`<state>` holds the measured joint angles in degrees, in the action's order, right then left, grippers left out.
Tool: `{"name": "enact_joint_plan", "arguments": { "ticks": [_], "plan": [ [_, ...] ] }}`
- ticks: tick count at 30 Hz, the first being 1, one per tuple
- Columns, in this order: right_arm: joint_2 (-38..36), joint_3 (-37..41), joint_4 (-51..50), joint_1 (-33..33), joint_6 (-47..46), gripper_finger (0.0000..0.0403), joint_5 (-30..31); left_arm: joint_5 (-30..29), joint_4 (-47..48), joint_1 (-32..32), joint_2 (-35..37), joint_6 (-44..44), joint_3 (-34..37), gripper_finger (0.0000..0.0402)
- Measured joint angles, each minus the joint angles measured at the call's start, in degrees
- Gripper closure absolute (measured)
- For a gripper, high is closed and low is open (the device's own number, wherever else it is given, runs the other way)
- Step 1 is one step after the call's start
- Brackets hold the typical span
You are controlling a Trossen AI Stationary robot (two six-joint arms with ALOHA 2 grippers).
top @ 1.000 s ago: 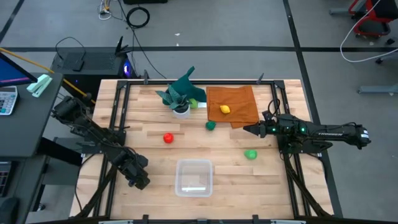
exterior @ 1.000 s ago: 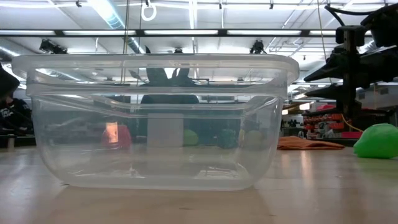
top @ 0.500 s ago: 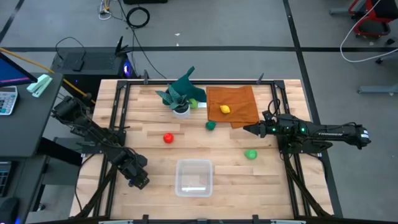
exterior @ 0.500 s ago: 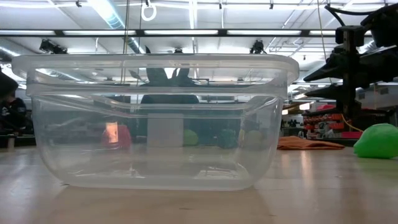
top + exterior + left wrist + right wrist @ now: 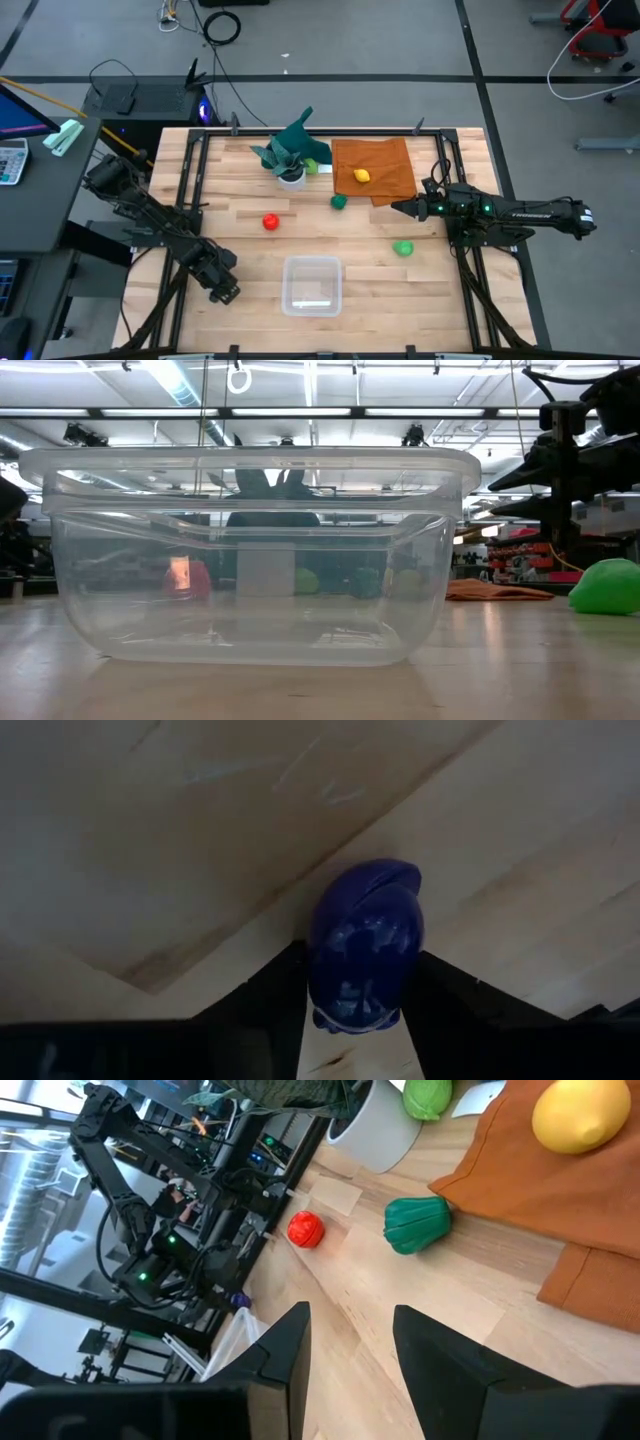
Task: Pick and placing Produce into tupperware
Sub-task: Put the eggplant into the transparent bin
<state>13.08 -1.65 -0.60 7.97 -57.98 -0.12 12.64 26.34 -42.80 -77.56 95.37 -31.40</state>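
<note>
Fingers (image 5: 255, 995) of the left gripper (image 5: 360, 1010) clamp the purple eggplant (image 5: 366, 945) just left of the empty tupperware (image 5: 311, 285), its length running along them. Right gripper (image 5: 350, 1340) waits apart, fingers parted, empty.

So the right gripper (image 5: 348, 1348) has its two dark fingers (image 5: 285, 1350) spread apart with bare wooden table (image 5: 380, 1330) showing in the gap, nothing held. Straight ahead of the tips sits a dark green toy vegetable (image 5: 417, 1223) on the wood, right at the edge of an orange-brown cloth (image 5: 560, 1190). A yellow lemon-looking fruit (image 5: 581, 1116) rests on that cloth, farther out. A small red fruit (image 5: 306, 1230) lies ahead too, off to the other side of the green one, well apart from it. Beyond them there's a white pot (image 5: 378, 1125) with a light green piece (image 5: 428, 1097) just beside it. The other arm (image 5: 150, 1230) shows way off past the red fruit.
</note>
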Motion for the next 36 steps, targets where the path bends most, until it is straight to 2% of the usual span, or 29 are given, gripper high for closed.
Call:
{"name": "enact_joint_plan", "arguments": {
  "ticks": [14,22,27,36],
  "plan": [
    [0.00,0.00,0.00,0.00,0.19,0.0291,0.04,-0.50,-1.51,0.26,0.00,1.75,-0.07,0.0264],
    [0.00,0.00,0.00,0.00,0.57,0.0291,0.07,-2.39,-8.87,0.57,-0.02,3.46,-0.07,0.0263],
    [0.00,0.00,0.00,0.01,0.66,0.0291,0.07,-4.31,-13.66,3.25,0.00,2.53,-0.09,0.0266],
    [0.00,0.00,0.00,0.00,0.62,0.0291,-0.02,-5.26,-23.67,10.39,0.00,-4.16,-0.10,0.0266]
  ]
}}
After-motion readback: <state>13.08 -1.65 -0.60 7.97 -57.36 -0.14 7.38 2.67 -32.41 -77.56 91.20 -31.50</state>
